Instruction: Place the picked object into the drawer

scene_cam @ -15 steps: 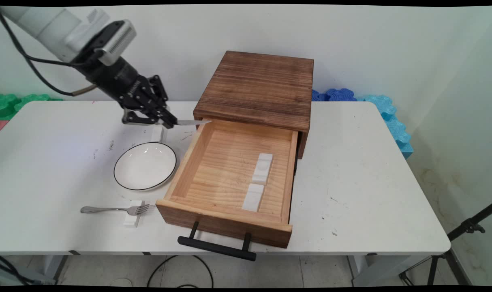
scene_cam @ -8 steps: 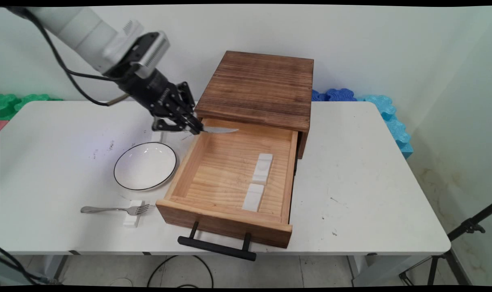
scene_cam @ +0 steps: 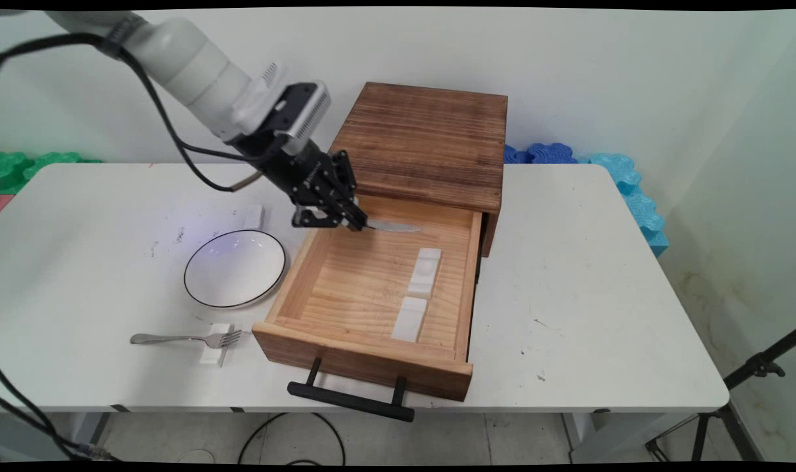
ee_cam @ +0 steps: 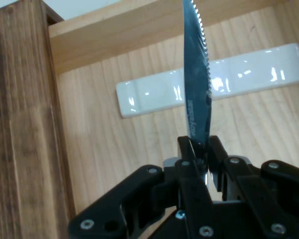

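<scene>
Gripping: my gripper (scene_cam: 355,225) is clamped on a knife (scene_cam: 393,227), fingers pressed tight on its handle end – the hand view shows the serrated blade rising straight up from between the pads (ee_cam: 215,149).
Knife: held roughly level, blade pointing away from the arm and out over the back part of the open drawer (scene_cam: 319,275), above its floor and not touching it.
Drawer: pale wood, pulled well out of the dark wooden cabinet (scene_cam: 419,141), with a black handle (scene_cam: 351,400) on its front.
Inside the drawer: two white rests (small blocks) – one (scene_cam: 425,273) nearer the cabinet, one (scene_cam: 409,319) nearer the front, end to end along the right side.
Plate: a white plate (scene_cam: 235,268) with a dark rim, on the table (scene_cam: 601,288) just left of the drawer.
Fork: a fork (scene_cam: 185,339) lies in front of the plate, its tines on another white rest (scene_cam: 214,354).
Behind the plate: one more white rest (scene_cam: 252,216), alone on the table.
</scene>
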Robot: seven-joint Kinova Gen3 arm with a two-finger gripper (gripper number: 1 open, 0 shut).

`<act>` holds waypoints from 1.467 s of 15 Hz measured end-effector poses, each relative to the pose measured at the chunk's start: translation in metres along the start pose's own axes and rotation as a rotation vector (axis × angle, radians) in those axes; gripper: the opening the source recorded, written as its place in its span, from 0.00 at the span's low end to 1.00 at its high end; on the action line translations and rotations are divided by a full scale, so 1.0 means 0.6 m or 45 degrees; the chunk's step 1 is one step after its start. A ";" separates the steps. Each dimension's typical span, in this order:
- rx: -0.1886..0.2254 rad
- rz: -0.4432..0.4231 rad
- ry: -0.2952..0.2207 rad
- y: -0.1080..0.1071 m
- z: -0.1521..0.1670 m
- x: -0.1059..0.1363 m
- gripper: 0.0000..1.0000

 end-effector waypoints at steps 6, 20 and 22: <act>-0.002 0.016 -0.020 -0.014 0.060 0.015 0.00; 0.003 -0.062 -0.072 -0.029 0.165 0.011 0.00; 0.004 -0.075 -0.076 -0.030 0.175 0.010 0.00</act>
